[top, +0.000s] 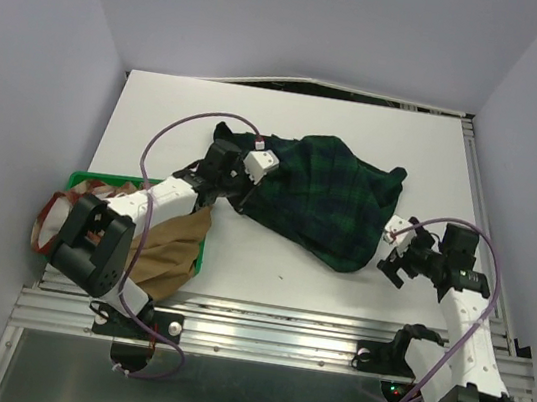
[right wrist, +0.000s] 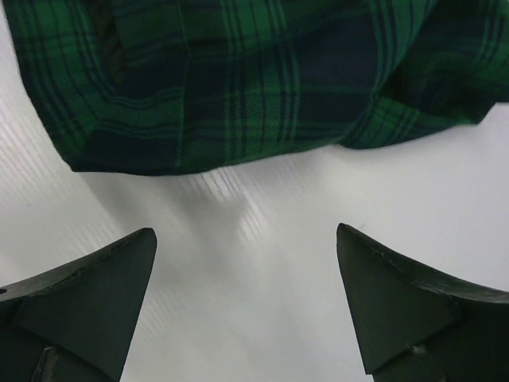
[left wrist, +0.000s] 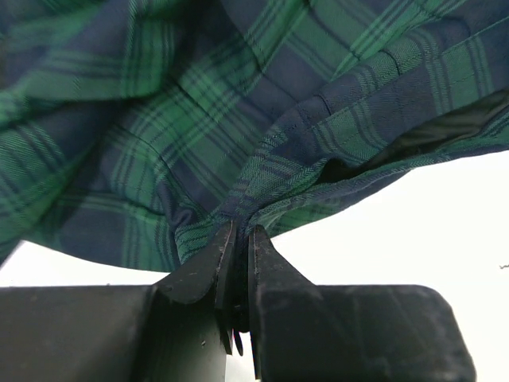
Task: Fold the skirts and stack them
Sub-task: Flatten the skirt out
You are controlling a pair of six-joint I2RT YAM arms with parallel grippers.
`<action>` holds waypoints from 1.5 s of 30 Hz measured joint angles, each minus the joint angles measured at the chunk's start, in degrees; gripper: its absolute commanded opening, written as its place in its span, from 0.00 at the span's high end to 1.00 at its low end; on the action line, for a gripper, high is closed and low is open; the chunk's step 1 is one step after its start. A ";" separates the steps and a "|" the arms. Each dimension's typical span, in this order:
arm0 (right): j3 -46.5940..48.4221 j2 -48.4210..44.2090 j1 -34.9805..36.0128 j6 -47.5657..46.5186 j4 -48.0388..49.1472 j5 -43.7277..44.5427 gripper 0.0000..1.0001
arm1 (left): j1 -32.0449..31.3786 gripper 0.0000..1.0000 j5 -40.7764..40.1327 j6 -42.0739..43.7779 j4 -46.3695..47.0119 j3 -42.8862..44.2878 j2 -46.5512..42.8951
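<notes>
The left end effector [left wrist: 238, 239] pinches a rumpled hem of the dark green-and-navy woven tartan skirt [left wrist: 199, 119]; the right end effector [right wrist: 245, 231] gapes wide above the white desk [right wrist: 254, 318].

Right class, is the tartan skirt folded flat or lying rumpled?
Rumpled, not folded. The tartan skirt lies in an uneven, creased heap, and the left gripper is shut on a bunched edge of it.

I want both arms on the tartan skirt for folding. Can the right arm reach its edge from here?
Probably yes: the right gripper is open and faces the tartan skirt, with only white table between them.
</notes>
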 measured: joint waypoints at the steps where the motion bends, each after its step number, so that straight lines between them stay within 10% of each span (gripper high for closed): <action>1: -0.22 -0.55 0.00 -1.44 -0.09 -1.77 0.02 | 0.02 1.00 0.17 -0.26 -0.11 0.13 0.79; 22: -6.29 -2.29 0.02 -44.39 -3.04 -17.92 0.26 | 0.39 1.00 1.29 -2.95 -1.40 2.27 3.74; 34: -6.34 7.06 2.40 -51.89 -4.59 -19.91 0.39 | 0.85 1.00 1.90 -3.76 -1.75 3.45 5.31; 36: -6.10 8.81 3.48 -52.11 -4.96 -19.82 0.51 | 1.09 1.00 1.95 -3.93 -1.88 3.76 5.64; 39: -5.99 10.73 5.27 -52.68 -4.17 -19.65 0.97 | 1.16 1.00 2.05 -4.20 -2.01 3.93 5.66; 45: -5.86 10.19 6.03 -41.81 6.69 -20.83 0.99 | 2.08 1.00 2.14 -4.74 -3.82 5.40 5.66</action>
